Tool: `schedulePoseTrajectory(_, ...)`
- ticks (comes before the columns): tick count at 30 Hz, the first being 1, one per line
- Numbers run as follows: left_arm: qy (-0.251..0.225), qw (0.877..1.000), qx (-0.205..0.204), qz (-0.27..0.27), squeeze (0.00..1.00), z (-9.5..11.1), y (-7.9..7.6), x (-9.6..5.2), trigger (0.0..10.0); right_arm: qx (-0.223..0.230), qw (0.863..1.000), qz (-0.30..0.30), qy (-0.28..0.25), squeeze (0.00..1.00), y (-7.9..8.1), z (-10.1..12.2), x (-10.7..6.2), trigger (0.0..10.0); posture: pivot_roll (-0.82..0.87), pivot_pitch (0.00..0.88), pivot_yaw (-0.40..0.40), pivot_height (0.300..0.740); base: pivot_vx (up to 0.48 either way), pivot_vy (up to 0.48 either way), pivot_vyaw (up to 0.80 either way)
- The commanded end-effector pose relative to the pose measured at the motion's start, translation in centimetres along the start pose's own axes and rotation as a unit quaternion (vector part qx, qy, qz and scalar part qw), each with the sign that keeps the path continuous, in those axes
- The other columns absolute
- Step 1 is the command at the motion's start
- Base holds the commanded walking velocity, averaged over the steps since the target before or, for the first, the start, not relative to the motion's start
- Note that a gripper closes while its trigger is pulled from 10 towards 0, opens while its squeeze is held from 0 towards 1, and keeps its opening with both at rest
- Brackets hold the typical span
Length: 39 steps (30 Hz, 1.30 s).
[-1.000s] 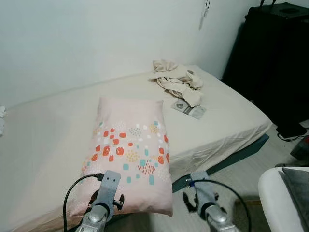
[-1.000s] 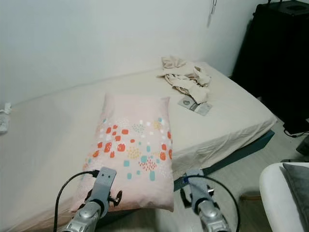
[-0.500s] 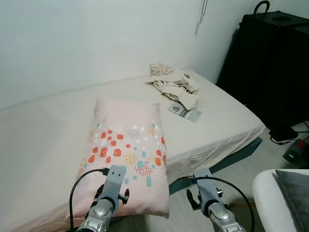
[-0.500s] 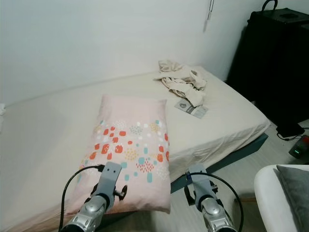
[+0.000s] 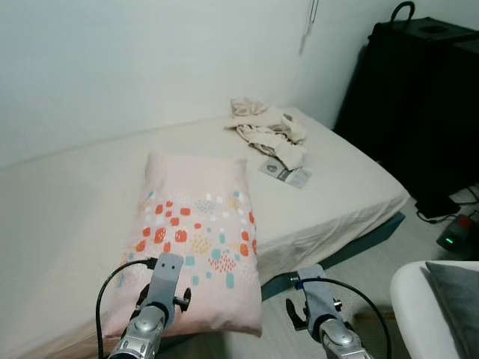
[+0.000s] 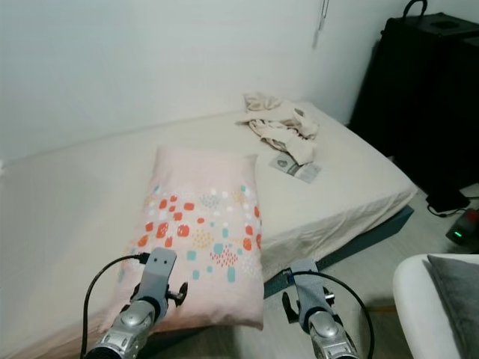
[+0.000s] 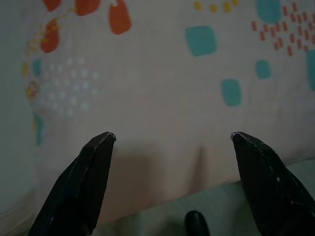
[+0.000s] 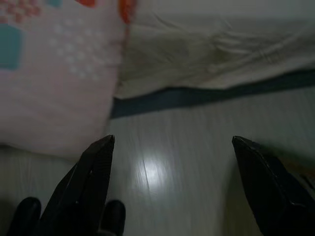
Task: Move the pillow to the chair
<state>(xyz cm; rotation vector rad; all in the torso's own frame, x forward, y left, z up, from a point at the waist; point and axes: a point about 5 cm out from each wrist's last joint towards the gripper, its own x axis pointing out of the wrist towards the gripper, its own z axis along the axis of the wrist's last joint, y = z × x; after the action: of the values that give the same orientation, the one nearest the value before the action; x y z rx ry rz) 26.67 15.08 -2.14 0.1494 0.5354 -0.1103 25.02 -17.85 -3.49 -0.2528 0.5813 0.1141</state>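
Your pillow (image 5: 196, 241), pale pink with orange and teal marks, lies flat on the bed (image 5: 67, 202) with its near end hanging just over the mattress edge, straight ahead of you. The left gripper (image 7: 172, 142) sits above that near end with its fingers spread wide and nothing between them; in the left wrist view the patterned fabric runs beneath both tips. The right gripper (image 8: 170, 147) is likewise spread and empty, off the pillow's near right corner and looking down at the floor (image 8: 197, 147) beside the bed base. You appear to be at the approach, with no grasp made yet. To do it well, bring the right arm in over the near right corner so both grippers bite the overhanging end, and take a deep fold of fabric and filling, since a shallow pinch on soft cloth will likely slip as you lift. Judged from its bulk, it will sag, so raise it clear of the mattress before turning. The chair (image 5: 419, 299), white with a grey cushion (image 5: 455, 288) on its seat, stands to your right, well apart from the pillow. Farther back on the bed lie crumpled clothes (image 5: 266, 134) and, just beside them, a small packet (image 5: 288, 172); both are clear of your reach.
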Motion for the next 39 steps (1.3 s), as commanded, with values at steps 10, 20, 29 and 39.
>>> schedulePoseTrajectory(10, -0.025, 0.999, 0.031, -0.020, 0.00, 2.2, 0.6, 0.7, 10.0, -0.043, 0.992, -0.016, -0.116, 0.00, -1.9, 3.6, -0.7, 10.0, -0.14, 0.094, 0.070, 0.740, 0.000, 0.000, 0.00)
schedulePoseTrajectory(20, -0.039, 0.998, 0.027, -0.042, 0.00, 3.0, -0.1, 0.8, 10.0, 0.000, 0.985, -0.055, -0.161, 0.00, -4.2, 4.5, -2.1, 10.0, -0.16, 0.089, 0.067, 0.740, 0.000, 0.000, 0.00)
schedulePoseTrajectory(29, -0.021, 0.995, 0.072, -0.060, 0.00, 2.4, -0.7, 0.9, 10.0, -0.113, 0.985, -0.028, -0.127, 0.00, -3.1, 3.9, -2.0, 10.0, -0.19, 0.081, 0.090, 0.740, 0.000, 0.000, 0.00)
schedulePoseTrajectory(39, -0.009, 0.994, 0.083, -0.077, 0.00, 1.5, -2.5, 0.6, 10.0, -0.249, 0.960, 0.023, -0.127, 0.00, -0.7, 3.9, -1.3, 10.0, -0.15, 0.067, 0.060, 0.740, 0.000, 0.000, 0.00)
